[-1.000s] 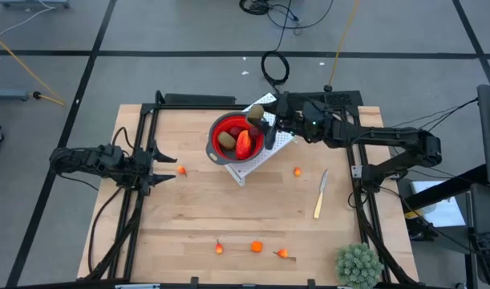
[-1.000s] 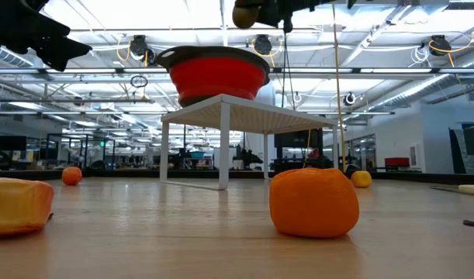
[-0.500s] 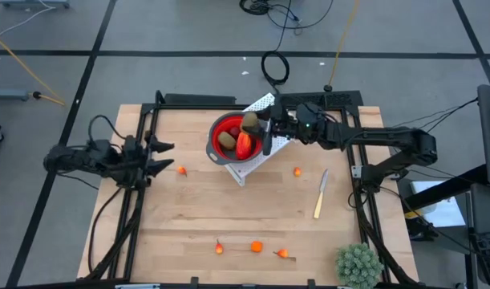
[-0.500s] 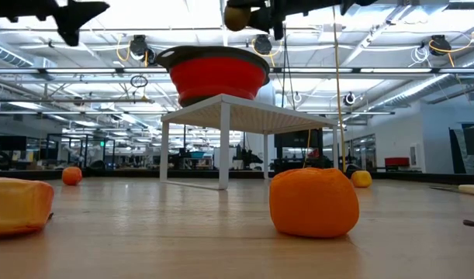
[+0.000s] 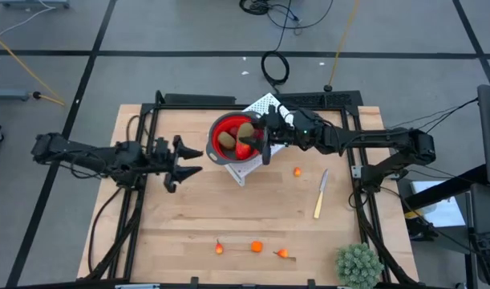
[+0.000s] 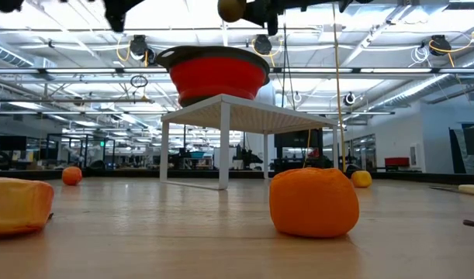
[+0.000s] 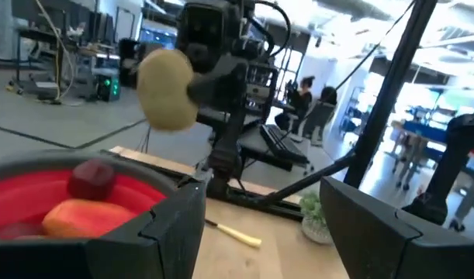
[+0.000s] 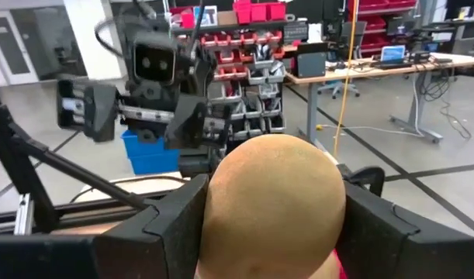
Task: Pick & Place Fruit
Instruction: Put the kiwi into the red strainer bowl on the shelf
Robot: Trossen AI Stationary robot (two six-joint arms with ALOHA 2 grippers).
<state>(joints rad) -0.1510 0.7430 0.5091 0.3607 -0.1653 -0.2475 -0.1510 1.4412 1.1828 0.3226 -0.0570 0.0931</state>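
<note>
A red bowl (image 5: 220,128) stands on a white rack (image 5: 261,156) at the table's far middle. In it lie an olive-brown oval fruit (image 5: 227,141), a red-orange piece (image 5: 244,148) and a dark red ball (image 7: 93,178). My right gripper (image 5: 255,133) is over the bowl, shut on a second olive-brown oval (image 8: 271,201). My left gripper (image 5: 195,160) hovers open just left of the bowl and holds nothing. Small orange fruits (image 5: 297,171) (image 5: 257,246) lie on the wooden table. My right gripper pinches the olive-brown oval by its two opposite sides (image 8: 213,209) between its two fingers. The fingers reach level from the table's right side. The oval (image 6: 231,9) is lifted clear, above the bowl's rim (image 6: 213,53).
A knife with a pale yellow handle (image 5: 320,195) lies right of centre and a spiky green plant ball (image 5: 358,265) sits at the near right corner. More orange pieces (image 5: 219,247) (image 5: 283,254) lie near the front edge. Black frame rails (image 5: 140,201) run along both table sides.
My left gripper has risen and swung toward the table's right, up to the bowl, still open. My right gripper has carried the olive-brown oval a little toward the table's near side, from the bowl's far right rim to over the bowl.
</note>
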